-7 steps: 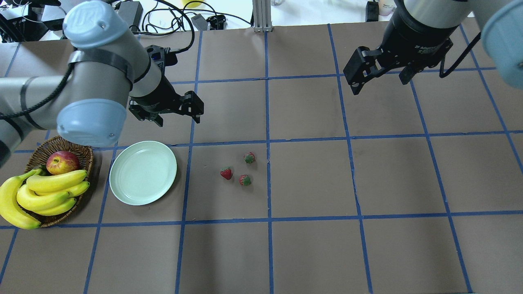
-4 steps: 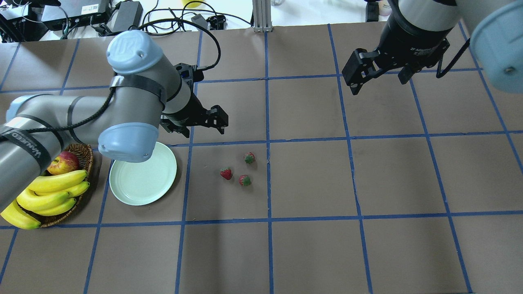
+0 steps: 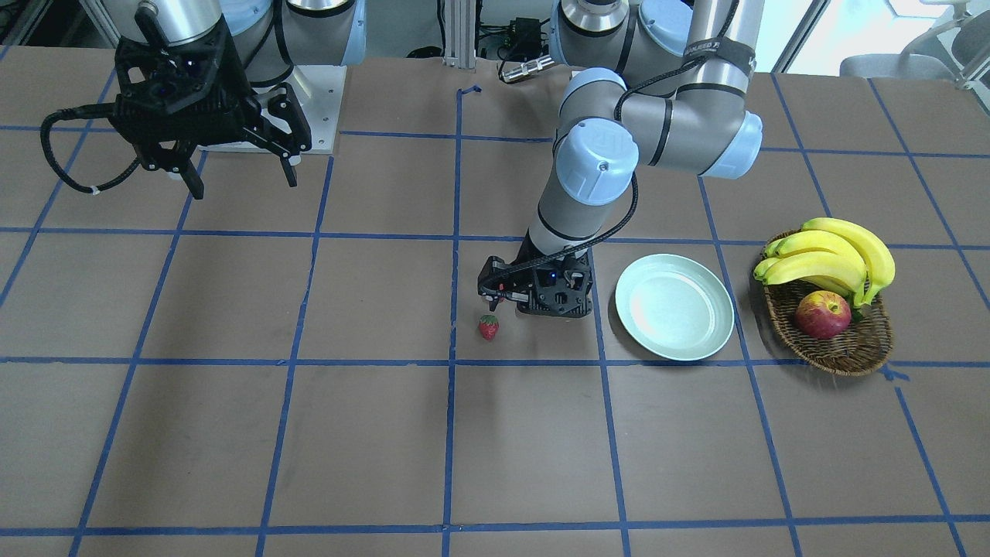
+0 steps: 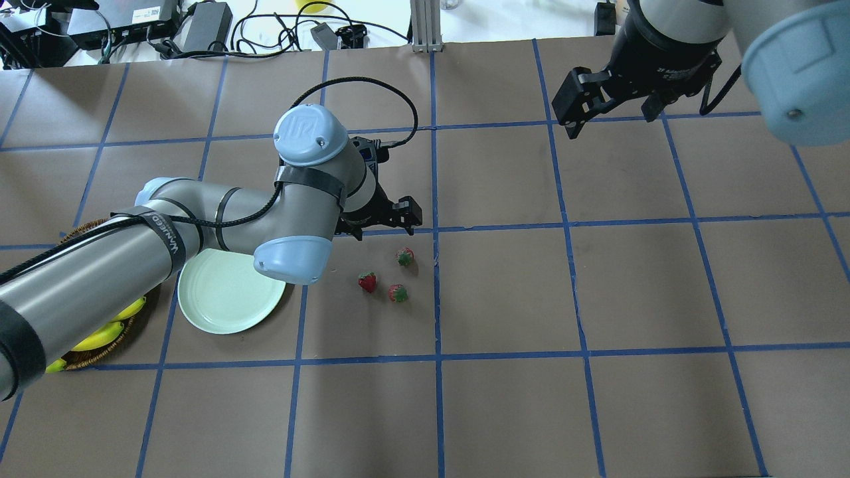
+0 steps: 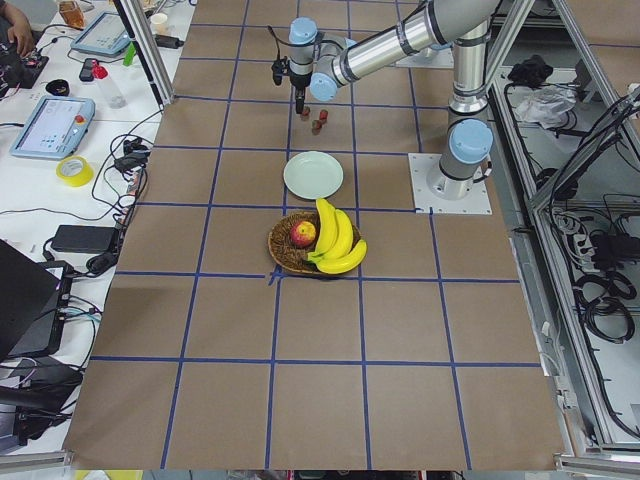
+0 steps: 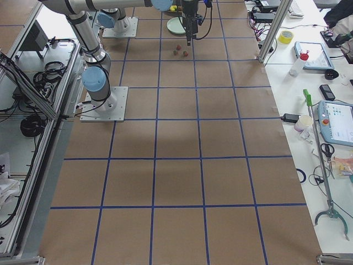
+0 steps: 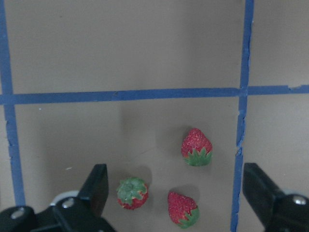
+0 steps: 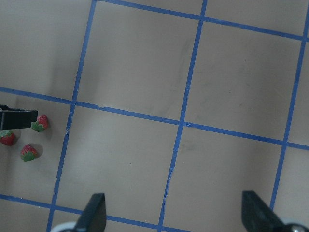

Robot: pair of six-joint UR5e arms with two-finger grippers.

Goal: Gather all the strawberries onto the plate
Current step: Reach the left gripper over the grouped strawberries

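Three strawberries lie close together on the brown table: one, one and one. The left wrist view shows all three. The front view shows only one. The mint-green plate lies to their left, partly under my left arm, with nothing on it. My left gripper is open and empty, hovering just behind the strawberries. My right gripper is open and empty, high at the far right.
A wicker basket with bananas and a red-yellow apple stands beyond the plate, mostly hidden under my left arm in the overhead view. Blue tape lines grid the table. Cables and boxes lie behind the back edge.
My left arm has swung right, bringing its open gripper from beside the plate to just behind the strawberries. My right gripper has drifted slightly back. The strawberries have not moved.
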